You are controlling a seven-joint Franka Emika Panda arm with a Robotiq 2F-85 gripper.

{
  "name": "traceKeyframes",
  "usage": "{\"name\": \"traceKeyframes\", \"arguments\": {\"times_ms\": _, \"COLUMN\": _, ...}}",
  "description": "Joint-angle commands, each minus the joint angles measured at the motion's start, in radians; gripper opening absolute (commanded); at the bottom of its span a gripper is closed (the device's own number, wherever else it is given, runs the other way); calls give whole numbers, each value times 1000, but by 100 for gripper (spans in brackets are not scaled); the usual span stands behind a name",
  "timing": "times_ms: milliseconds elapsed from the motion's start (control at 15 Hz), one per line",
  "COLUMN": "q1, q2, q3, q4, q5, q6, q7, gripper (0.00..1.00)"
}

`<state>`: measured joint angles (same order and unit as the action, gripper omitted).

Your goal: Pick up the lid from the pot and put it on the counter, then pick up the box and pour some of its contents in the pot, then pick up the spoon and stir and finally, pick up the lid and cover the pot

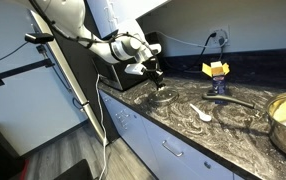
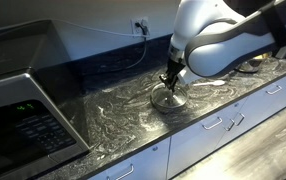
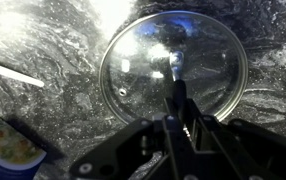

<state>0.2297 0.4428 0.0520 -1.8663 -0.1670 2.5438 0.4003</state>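
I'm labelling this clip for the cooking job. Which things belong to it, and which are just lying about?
Belonging: lid, box, spoon, pot, counter.
Lying about: microwave, wall socket.

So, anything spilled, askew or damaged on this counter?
Nothing stands out. The lid sits flat on the counter, glass unbroken, with the gripper shut on its knob. The box stands upright near the wall, the spoon lies on the worktop, and no spill shows.
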Motion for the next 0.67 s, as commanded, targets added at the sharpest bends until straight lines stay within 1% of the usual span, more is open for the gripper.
{"name": "traceKeyframes", "arguments": {"times_ms": 0, "q1": 29, "q2": 12, "q3": -23, "q4": 43, "q5": 3, "q6": -45, "q7": 11, "gripper": 4}}
{"name": "traceKeyframes", "arguments": {"times_ms": 600, "q1": 51, "q2": 37, "q3": -44, "q4": 64, "q5": -7, "q6": -94, "q7": 21, "gripper": 4}}
